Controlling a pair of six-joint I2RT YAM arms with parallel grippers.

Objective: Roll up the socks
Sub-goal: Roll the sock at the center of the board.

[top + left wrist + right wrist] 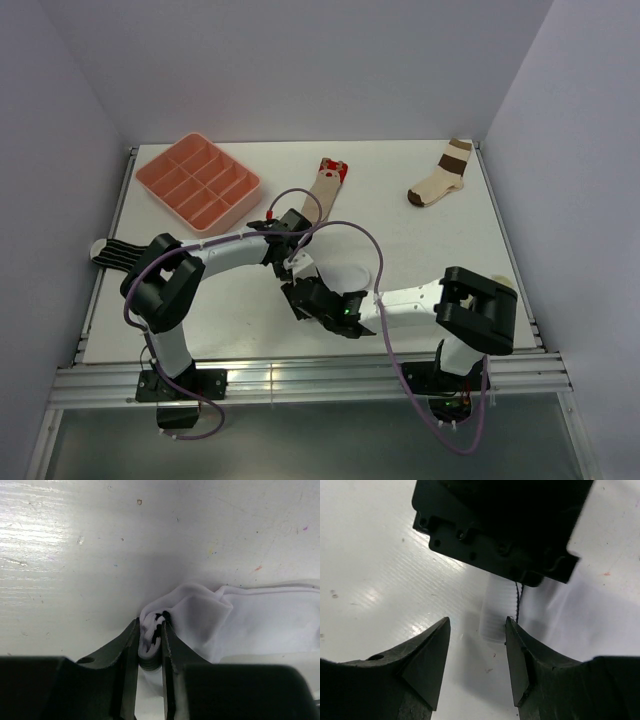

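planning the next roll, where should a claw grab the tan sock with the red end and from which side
Probably the red end of the tan sock, from straight above, claw spanning its narrow width. It lies flat on the table, so only a top pinch gathers fabric; that end points away from the arms, untouched, while the near end lies by the left arm.

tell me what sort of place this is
Probably a robotics lab test cell: a white tabletop boxed in by plain pale walls, two black-and-white robot arms bolted to an aluminium rail.
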